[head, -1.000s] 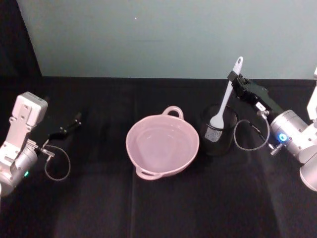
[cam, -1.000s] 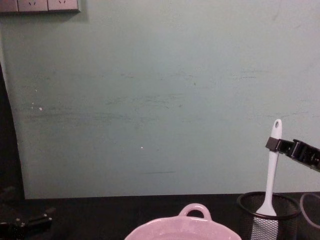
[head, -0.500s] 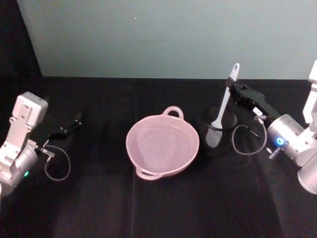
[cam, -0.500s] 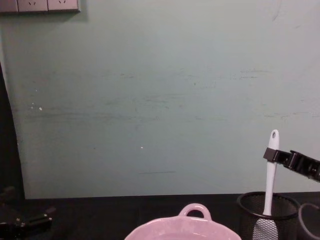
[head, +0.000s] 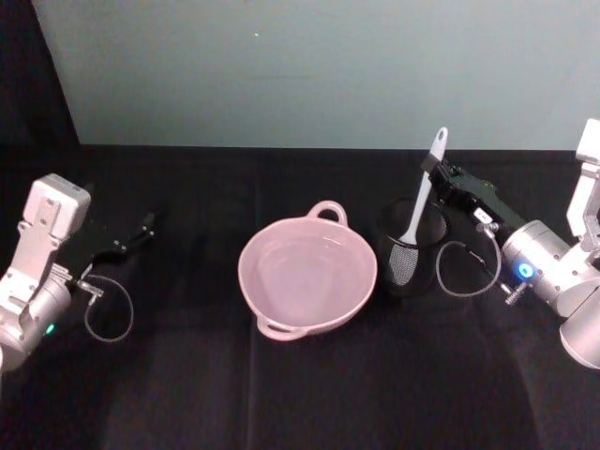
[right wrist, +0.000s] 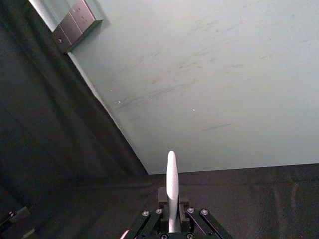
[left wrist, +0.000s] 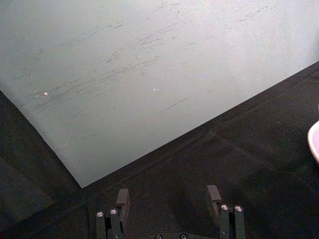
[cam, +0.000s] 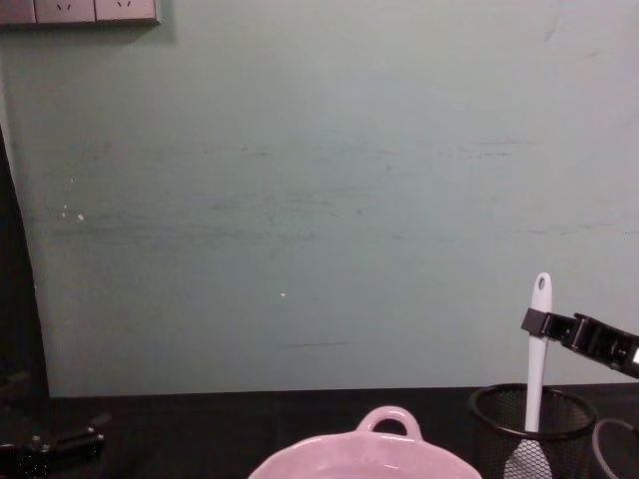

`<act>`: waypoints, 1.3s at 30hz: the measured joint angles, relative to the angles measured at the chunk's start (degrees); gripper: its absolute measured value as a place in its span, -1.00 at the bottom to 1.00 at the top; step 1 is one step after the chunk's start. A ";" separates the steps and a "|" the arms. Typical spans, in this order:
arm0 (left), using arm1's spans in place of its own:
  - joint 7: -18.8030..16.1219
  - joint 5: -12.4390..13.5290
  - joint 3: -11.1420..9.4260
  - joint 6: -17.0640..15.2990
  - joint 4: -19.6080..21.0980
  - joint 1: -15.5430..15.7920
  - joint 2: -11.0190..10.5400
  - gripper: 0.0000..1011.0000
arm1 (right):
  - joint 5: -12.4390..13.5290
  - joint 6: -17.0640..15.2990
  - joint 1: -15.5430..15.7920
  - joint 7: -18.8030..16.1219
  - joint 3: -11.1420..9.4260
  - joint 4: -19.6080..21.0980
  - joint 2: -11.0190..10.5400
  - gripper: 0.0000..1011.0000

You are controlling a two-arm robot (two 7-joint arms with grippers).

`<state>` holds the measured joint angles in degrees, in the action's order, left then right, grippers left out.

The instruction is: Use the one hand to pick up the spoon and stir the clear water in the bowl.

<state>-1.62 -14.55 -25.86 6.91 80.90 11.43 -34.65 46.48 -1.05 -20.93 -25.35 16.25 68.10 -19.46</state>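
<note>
At far left, the left gripper [head: 145, 225] rests parked low over the black table [head: 187, 375], its two fingers spread with nothing between them, as the left wrist view shows. Well to its right sits the pale pink bowl [head: 307, 274], holding clear water, its loop handle toward the wall. Just beyond the bowl stands the black wire-mesh cup [head: 410, 246], with the white spoon [head: 419, 202] upright inside it, paddle head down in the mesh. The right gripper [head: 433, 167] is clamped on the spoon's handle a little below the holed tip, which sticks up past the fingers in the right wrist view.

Over the past second the spoon has sunk: its head, then near the cup's rim, now sits deep in the cup, and the gripper has dropped with it. That appears to fit the end of the task, with the spoon being put back in the cup and the gripper about to let it go; stirring appears to be over already.
</note>
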 joint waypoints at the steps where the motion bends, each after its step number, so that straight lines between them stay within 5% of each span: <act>1: 0.00 0.00 0.00 0.00 0.00 0.00 0.00 1.00 | 0.00 0.00 0.01 0.01 0.00 0.01 0.00 -0.77; 9: 0.00 0.00 0.00 0.00 0.00 0.00 0.00 1.00 | -0.07 0.03 0.08 0.10 0.01 0.15 -0.02 -0.67; 30: 0.00 0.00 0.00 0.00 0.00 0.00 0.00 1.00 | -0.17 0.16 0.15 0.22 0.00 0.36 -0.05 0.66; 39: 0.00 0.00 0.00 0.00 0.00 0.00 0.00 1.00 | -0.17 0.17 0.15 0.26 0.00 0.37 -0.05 0.98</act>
<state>-1.62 -14.55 -25.86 6.91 80.90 11.43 -34.65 46.31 -0.89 -20.78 -25.09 16.25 68.48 -19.51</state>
